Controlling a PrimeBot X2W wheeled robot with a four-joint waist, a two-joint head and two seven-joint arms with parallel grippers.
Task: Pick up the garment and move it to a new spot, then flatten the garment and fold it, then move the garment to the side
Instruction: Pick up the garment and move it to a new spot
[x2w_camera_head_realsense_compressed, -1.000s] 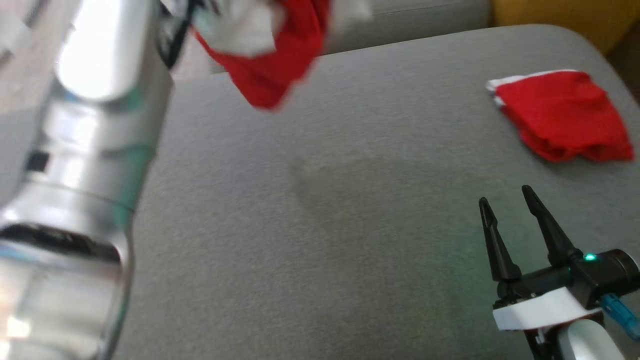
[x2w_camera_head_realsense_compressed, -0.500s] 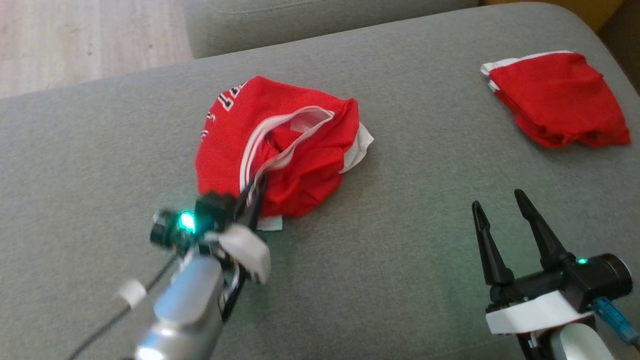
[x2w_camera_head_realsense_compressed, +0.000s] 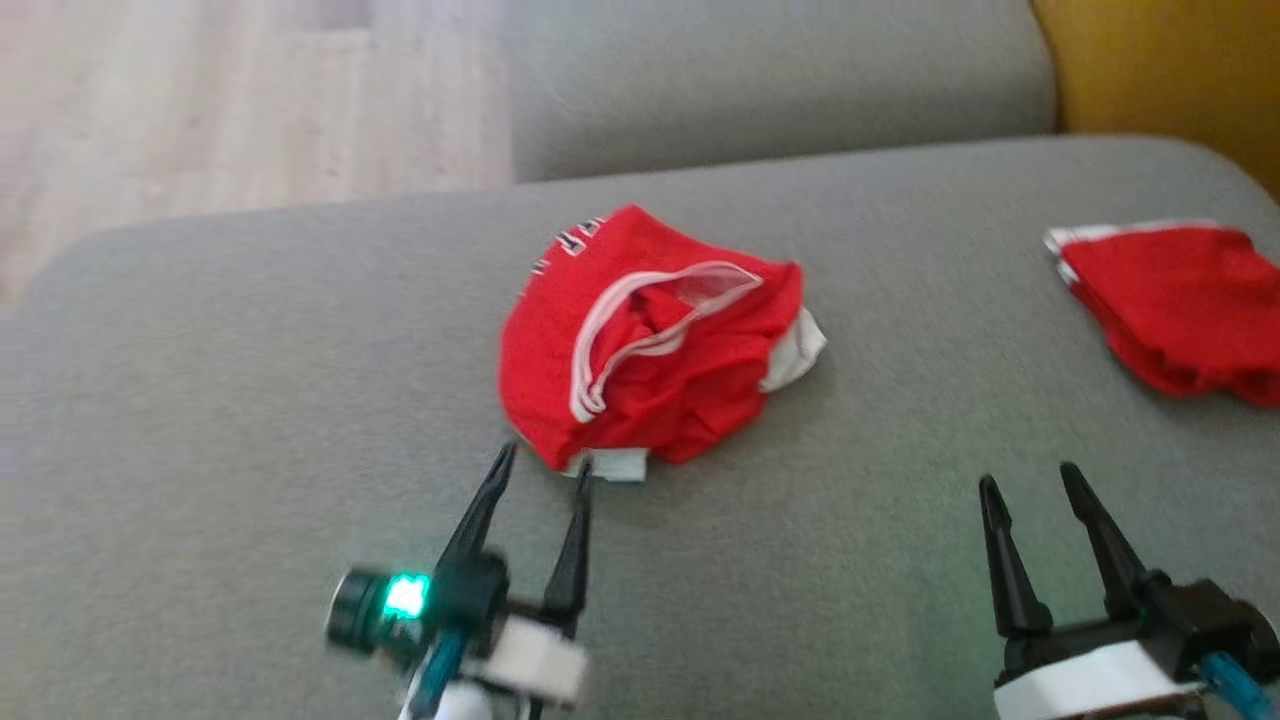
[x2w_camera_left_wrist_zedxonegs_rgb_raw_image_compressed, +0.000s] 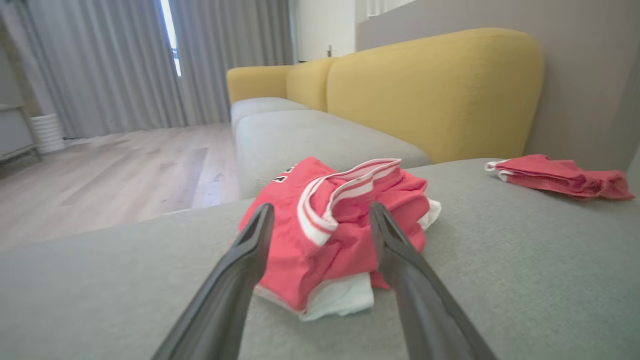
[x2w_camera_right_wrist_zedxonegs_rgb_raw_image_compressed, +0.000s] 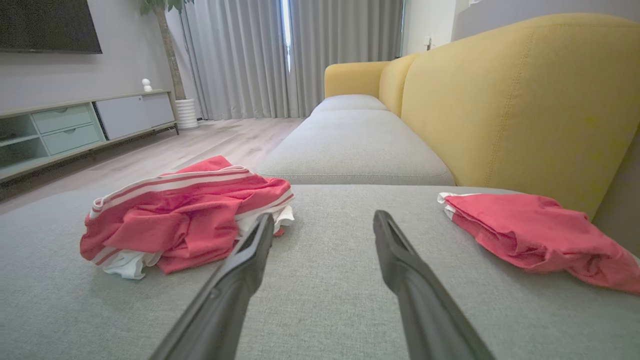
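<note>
Lying just beyond left jaws: garment

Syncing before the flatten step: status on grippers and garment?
Left gripper open, tips at near edge of garment. Right gripper open, idle. Garment bunched on grey cushion, unflattened. Folded red cloth far right, clear.

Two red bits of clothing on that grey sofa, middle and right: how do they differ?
The middle garment is a bunched heap; the right garment lies flatter, roughly folded. The middle garment shows a white striped band and lettering; the right garment looks plain red with a white edge. The middle garment sits just beyond the open left gripper; the right garment lies apart. Both are red and rest on the grey cushion.
</note>
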